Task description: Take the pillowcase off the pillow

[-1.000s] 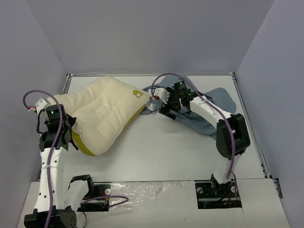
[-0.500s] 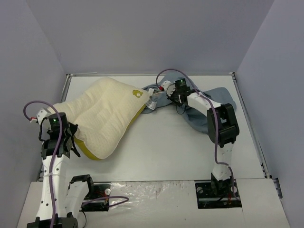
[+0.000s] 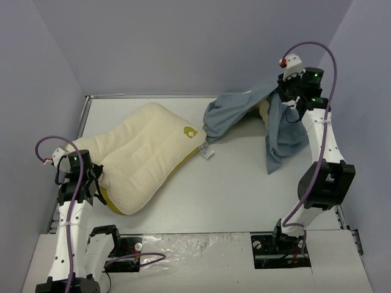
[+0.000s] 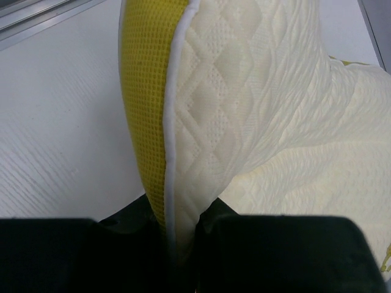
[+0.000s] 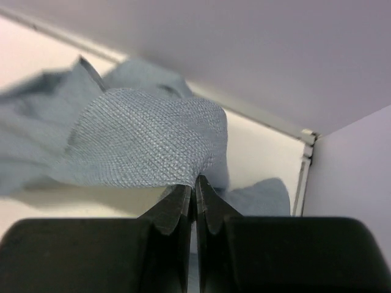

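The cream pillow [image 3: 146, 152] lies bare on the left half of the table, its yellow mark [image 3: 190, 130] facing the middle. My left gripper [image 3: 98, 186] is shut on the pillow's near-left corner; in the left wrist view the yellow edge trim [image 4: 146, 116] and quilted cream face [image 4: 244, 122] run down between the fingers at my left gripper [image 4: 181, 235]. The grey-blue pillowcase [image 3: 244, 110] hangs lifted at the back right, clear of the pillow. My right gripper [image 3: 286, 93] is shut on its top fold; the right wrist view shows the pillowcase [image 5: 146, 143] pinched at my right gripper [image 5: 194, 186].
The white table [image 3: 232, 183] has a raised metal rim [image 3: 189, 96] at the back and grey walls on three sides. A small white tag [image 3: 206, 151] juts from the pillow's right corner. A hanging end of the cloth [image 3: 282, 143] touches the table at right.
My right gripper closed on the pillowcase and swung up and to the back right, pulling it away from the bare pillow. The pillow shifted slightly to the right, still held in my left gripper.
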### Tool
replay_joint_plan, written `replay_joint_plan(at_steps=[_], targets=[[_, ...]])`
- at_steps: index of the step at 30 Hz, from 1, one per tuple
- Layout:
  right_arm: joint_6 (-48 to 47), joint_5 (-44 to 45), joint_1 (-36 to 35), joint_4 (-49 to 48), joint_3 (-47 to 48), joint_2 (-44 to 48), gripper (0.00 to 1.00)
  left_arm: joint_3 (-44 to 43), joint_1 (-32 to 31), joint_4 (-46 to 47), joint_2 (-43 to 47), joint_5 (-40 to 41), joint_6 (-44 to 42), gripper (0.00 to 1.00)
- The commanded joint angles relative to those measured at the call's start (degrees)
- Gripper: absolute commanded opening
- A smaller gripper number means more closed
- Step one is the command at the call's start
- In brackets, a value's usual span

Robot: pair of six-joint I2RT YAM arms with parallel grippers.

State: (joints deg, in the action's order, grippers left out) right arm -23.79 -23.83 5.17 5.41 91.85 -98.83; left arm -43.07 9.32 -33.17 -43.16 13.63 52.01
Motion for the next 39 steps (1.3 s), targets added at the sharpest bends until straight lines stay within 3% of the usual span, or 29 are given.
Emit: replay_joint_plan(at_steps=[1,8,12,17,23,24,26,27,28,29,32,34,36,38,39], targets=[[5.94,-6.83,1.33,-1.54,4.03,3.55,0.00,0.00,-0.01,3.81,0.79,4.65,1.69,0.02],[15.16,-10.26,3.79,-7.41,7.19,5.48,0.00,1.15,-0.01,8.37,-2.79,4.57,1.70,0.02],[19.74,-17.09,2.84,-7.35,10.89,3.47,0.00,-0.16,-0.53,16.45,-11.58,-6.47,0.11,0.02],[21.15,-21.25,-1.29,-7.61,6.42,5.22,0.00,-1.93,-6.59,20.07,-17.92,-3.97,1.16,0.02],[18.87,-16.25,-4.38,-7.87,-0.78,8.65,0.00,-2.29,-12.57,21.21,-19.78,-3.08,1.52,0.03],[18.61,-16.24,-3.86,-7.78,-1.58,8.82,0.00,-2.11,-12.49,20.26,-19.08,-2.56,1.26,0.06],[18.08,-17.47,-1.58,-7.61,-3.95,9.96,0.00,-1.93,-11.09,18.15,-15.67,0.43,-0.23,0.29],[17.82,-17.65,-0.96,-7.43,-4.57,10.66,0.00,-1.93,-10.04,17.62,-14.25,0.78,-0.68,0.41],[16.68,-17.74,-0.52,-7.08,-5.01,11.54,0.00,-1.93,-9.24,17.09,-11.45,0.70,-1.46,0.64],[15.98,-17.74,-0.34,-6.38,-5.63,13.38,0.00,-2.54,-5.58,16.13,-10.12,-0.17,-2.08,0.74],[13.70,-21.75,-0.68,-3.06,-5.72,15.94,0.00,-4.73,-2.91,14.63,-5.98,-0.97,-4.54,0.96],[10.71,-19.69,-4.01,1.07,-5.37,15.68,0.03,-5.62,-2.73,14.80,-4.05,-2.02,-5.86,0.96],[5.26,-13.65,-6.91,4.69,-7.46,15.07,0.13,-6.84,-2.82,15.67,-3.69,-6.21,-7.09,0.94],[3.06,-9.76,-8.42,4.61,-13.00,14.89,0.30,-7.38,-2.73,16.55,-3.34,-9.65,-9.72,0.94],[1.40,-5.91,-8.51,4.61,-14.49,14.98,0.47,-6.95,-2.73,19.08,-3.25,-15.50,-10.86,0.94]])
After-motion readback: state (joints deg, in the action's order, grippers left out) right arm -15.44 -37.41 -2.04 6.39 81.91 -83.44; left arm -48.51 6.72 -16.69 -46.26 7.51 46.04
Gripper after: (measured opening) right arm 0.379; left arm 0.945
